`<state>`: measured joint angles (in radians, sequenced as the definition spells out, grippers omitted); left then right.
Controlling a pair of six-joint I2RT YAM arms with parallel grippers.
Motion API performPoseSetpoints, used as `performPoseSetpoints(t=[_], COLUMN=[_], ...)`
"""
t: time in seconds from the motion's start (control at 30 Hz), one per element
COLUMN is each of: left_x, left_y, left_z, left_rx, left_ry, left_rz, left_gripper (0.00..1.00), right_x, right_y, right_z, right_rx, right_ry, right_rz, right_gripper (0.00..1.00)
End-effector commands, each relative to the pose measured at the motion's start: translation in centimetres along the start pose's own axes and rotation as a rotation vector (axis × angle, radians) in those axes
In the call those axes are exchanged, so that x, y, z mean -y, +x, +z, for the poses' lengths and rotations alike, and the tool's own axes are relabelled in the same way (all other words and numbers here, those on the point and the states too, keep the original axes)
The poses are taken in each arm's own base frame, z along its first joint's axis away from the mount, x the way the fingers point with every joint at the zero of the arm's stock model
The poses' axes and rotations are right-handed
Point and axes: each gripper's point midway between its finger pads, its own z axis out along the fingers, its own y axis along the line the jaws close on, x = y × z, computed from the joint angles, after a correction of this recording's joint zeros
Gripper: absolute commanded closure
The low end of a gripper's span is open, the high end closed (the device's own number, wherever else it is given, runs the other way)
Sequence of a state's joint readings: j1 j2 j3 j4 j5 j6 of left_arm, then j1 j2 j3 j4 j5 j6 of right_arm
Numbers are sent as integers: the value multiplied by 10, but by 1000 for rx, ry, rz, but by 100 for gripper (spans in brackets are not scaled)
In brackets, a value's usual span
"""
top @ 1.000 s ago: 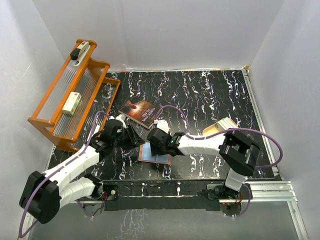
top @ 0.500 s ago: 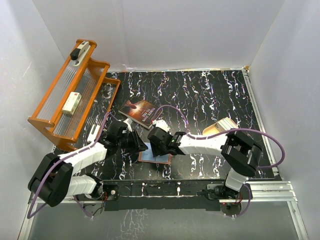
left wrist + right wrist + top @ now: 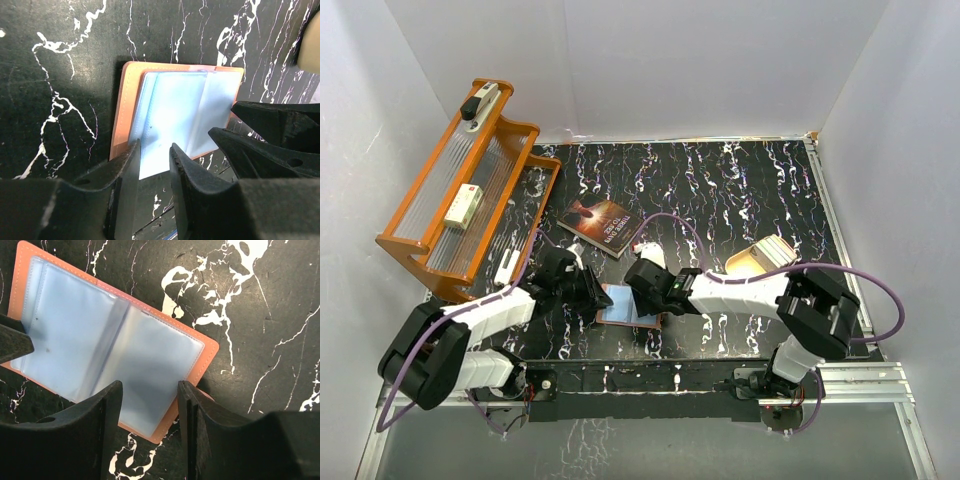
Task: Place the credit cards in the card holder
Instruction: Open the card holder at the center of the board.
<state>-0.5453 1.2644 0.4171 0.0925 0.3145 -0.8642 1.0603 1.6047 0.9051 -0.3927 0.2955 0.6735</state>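
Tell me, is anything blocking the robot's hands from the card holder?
Nothing I can see. The left hand and right hand are both right at the open card holder, one at each side.

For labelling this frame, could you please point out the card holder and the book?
card holder (image 3: pixel 150 370): right wrist view, on its clear inner sleeve.
book (image 3: pixel 602 226): top external view, middle of its cover.
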Motion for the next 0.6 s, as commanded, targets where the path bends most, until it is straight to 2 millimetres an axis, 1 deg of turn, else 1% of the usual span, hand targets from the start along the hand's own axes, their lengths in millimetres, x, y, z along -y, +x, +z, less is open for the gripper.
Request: performPoseSetpoints(t=[0.0, 0.13, 0.23, 0.3, 0.37, 0.4, 0.43, 0.5, 0.57], left_x=[18, 48, 71, 79, 80, 80, 81, 87, 94], left_y=[-15, -24, -23, -24, -23, -23, -21, -19, -17], left_z=[-15, -32, -38, -38, -36, -34, -33, -35, -39], left_rx=[50, 73, 65, 63, 51, 40, 26, -1, -23], left_ry=[22, 115, 226, 271, 278, 277, 279, 304, 333], left_rz=[44, 88, 128, 138, 141, 142, 147, 168, 197], left_gripper=[69, 63, 58, 57, 57, 57, 57, 54, 48], right_x=[-9, -10, 0, 9, 25, 36, 50, 76, 105], right_y=[-32, -62, -89, -110, -129, -138, -148, -159, -167], right_z=[-24, -45, -56, -63, -67, -69, -70, -72, -73], right_rx=[85, 158, 210, 237, 257, 264, 273, 276, 270], right_ry=[-38, -52, -27, -17, 6, 20, 41, 98, 166], right_rz=[-26, -74, -101, -98, -88, -87, -81, -84, -80], right_gripper=[53, 51, 50, 50, 50, 49, 49, 48, 48])
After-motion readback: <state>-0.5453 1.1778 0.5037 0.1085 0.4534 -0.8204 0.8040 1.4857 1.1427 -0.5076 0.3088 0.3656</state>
